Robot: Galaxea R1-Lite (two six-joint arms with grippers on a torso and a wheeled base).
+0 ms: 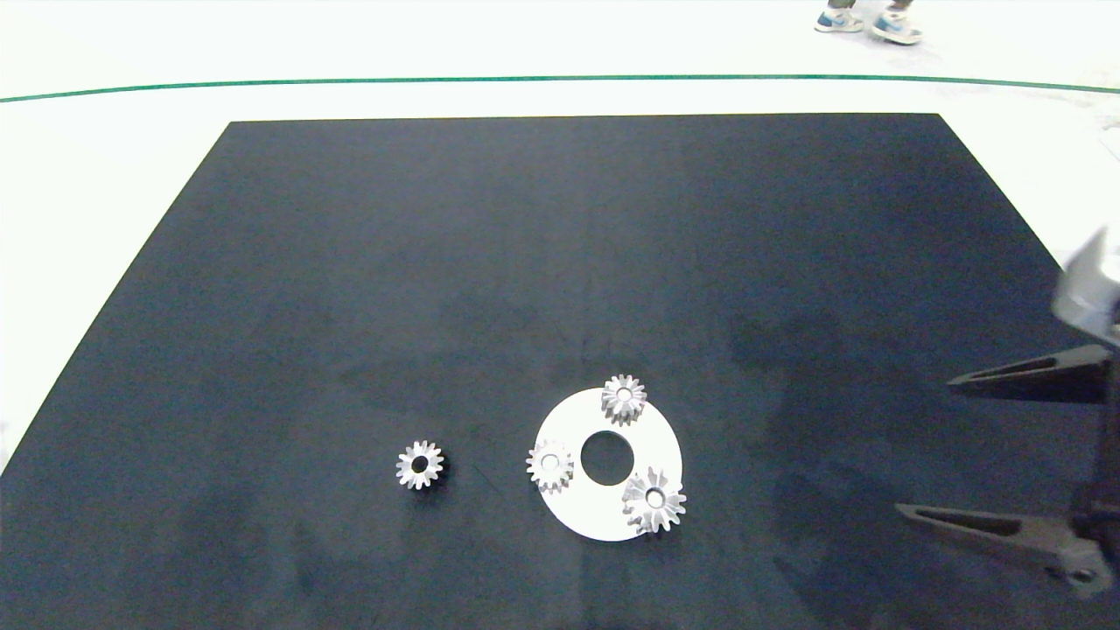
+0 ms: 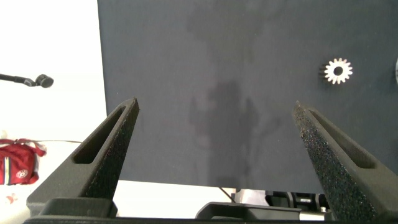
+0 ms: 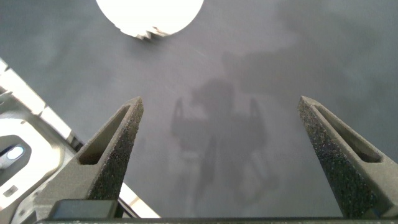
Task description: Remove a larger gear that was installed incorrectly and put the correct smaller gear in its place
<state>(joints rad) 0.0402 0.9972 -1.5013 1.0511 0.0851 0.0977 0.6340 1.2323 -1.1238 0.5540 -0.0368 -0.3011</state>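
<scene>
A white ring-shaped plate (image 1: 577, 507) lies on the black mat and carries three silver gears. The larger gear (image 1: 654, 500), with long spiky teeth, sits at the plate's near right. Two small gears sit on it at the far side (image 1: 624, 398) and the left (image 1: 549, 465). The loose smaller gear (image 1: 419, 465) (image 2: 338, 71) lies on the mat left of the plate. My right gripper (image 1: 927, 446) (image 3: 219, 106) hangs open at the right edge, well right of the plate (image 3: 149, 12). My left gripper (image 2: 214, 109) is open over bare mat, out of the head view.
The black mat (image 1: 560, 262) covers the table. A person's shoes (image 1: 866, 22) show beyond the table's far edge. A red bag (image 2: 18, 165) and a dark stand lie off the table in the left wrist view.
</scene>
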